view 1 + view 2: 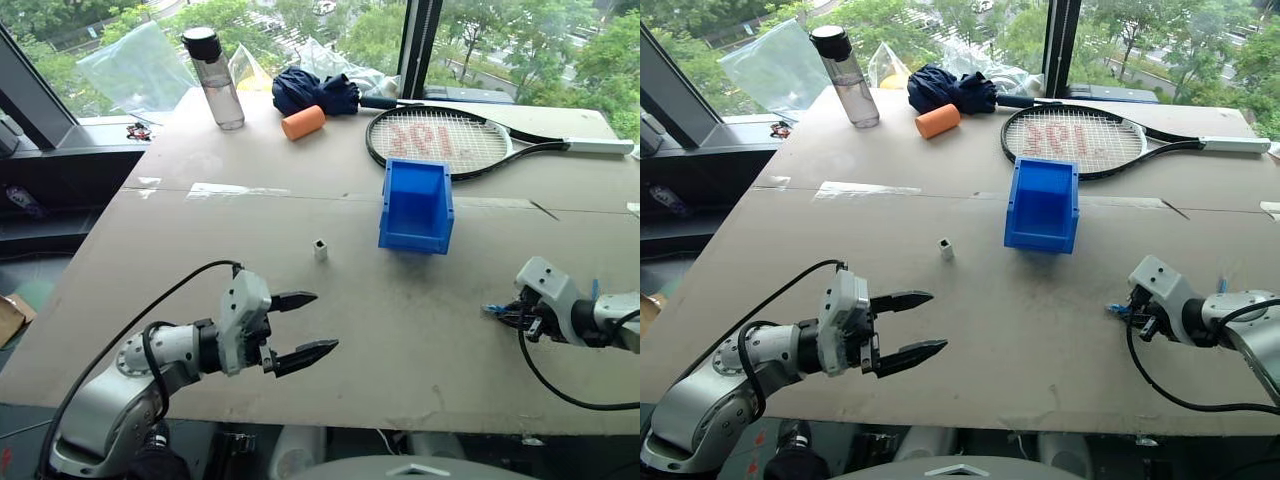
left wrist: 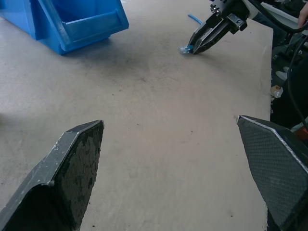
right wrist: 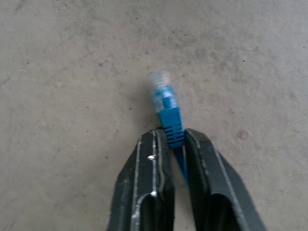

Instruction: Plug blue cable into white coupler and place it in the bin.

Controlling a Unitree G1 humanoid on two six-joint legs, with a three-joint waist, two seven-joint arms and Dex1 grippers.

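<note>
My right gripper (image 3: pixel 172 137) is shut on the blue cable (image 3: pixel 166 103) just behind its clear plug, which sticks out past the fingertips, low over the table. In the head views that gripper (image 1: pixel 500 312) is at the table's right. The white coupler (image 1: pixel 320 250) stands alone on the table to the left of the bin (image 1: pixel 415 205), which is bright blue and holds nothing that I can see. At the front left my left gripper (image 1: pixel 322 322) hangs open, nothing between its fingers, well short of the coupler. The left wrist view shows the right gripper (image 2: pixel 199 43) pinching the plug.
A tennis racket (image 1: pixel 440 140) lies behind the bin. At the back stand a water bottle (image 1: pixel 215 78), an orange foam cylinder (image 1: pixel 303 122), a dark blue cloth bundle (image 1: pixel 315 90) and clear plastic bags (image 1: pixel 140 65). The table's front edge (image 1: pixel 400 405) runs well below both grippers.
</note>
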